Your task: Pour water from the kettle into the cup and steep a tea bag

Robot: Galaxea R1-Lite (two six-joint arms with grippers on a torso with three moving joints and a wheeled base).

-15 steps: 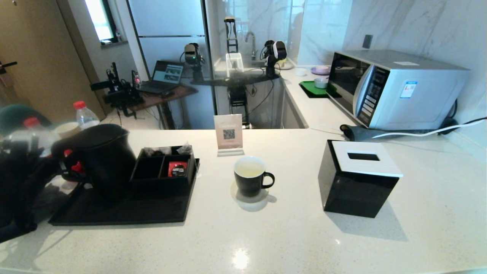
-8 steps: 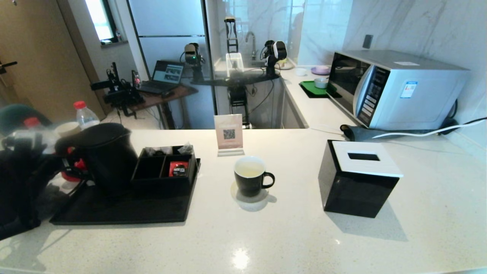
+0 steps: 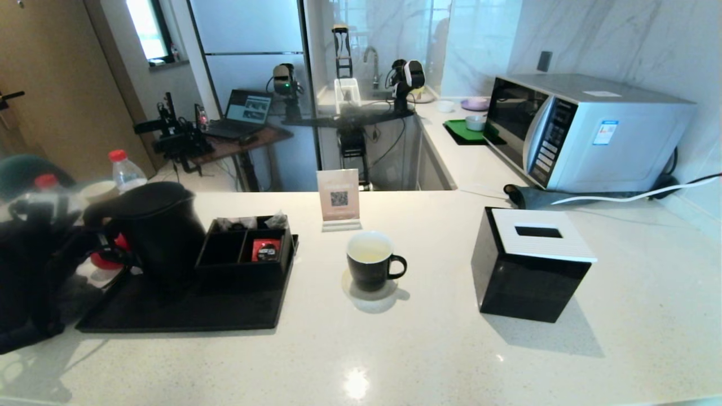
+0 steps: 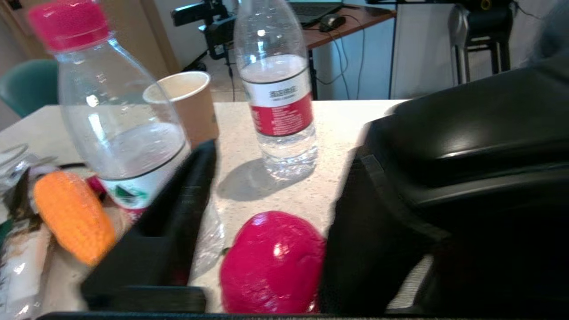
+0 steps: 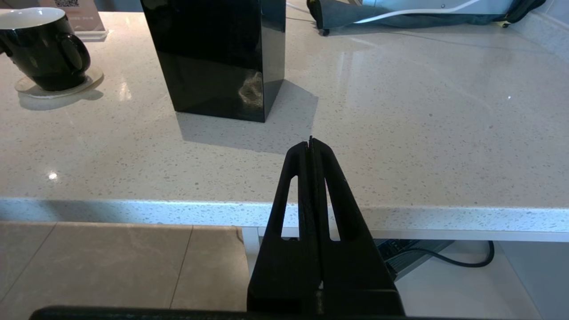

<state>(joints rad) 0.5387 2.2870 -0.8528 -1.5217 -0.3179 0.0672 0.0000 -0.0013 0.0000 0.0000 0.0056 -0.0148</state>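
While the left gripper [image 3: 93,248] closes on its handle, the matte black kettle [image 3: 161,228] stands upright, lid closed.

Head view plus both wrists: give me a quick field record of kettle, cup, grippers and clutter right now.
kettle: upright on the black tray, lid on
cup: on a coaster, right of the tray, handle toward the tissue box
tea bag: not visible
left gripper: at the kettle's handle; grip not clear
right gripper: shut, empty, parked off the counter's front edge
organizer: on the tray, holds a red packet
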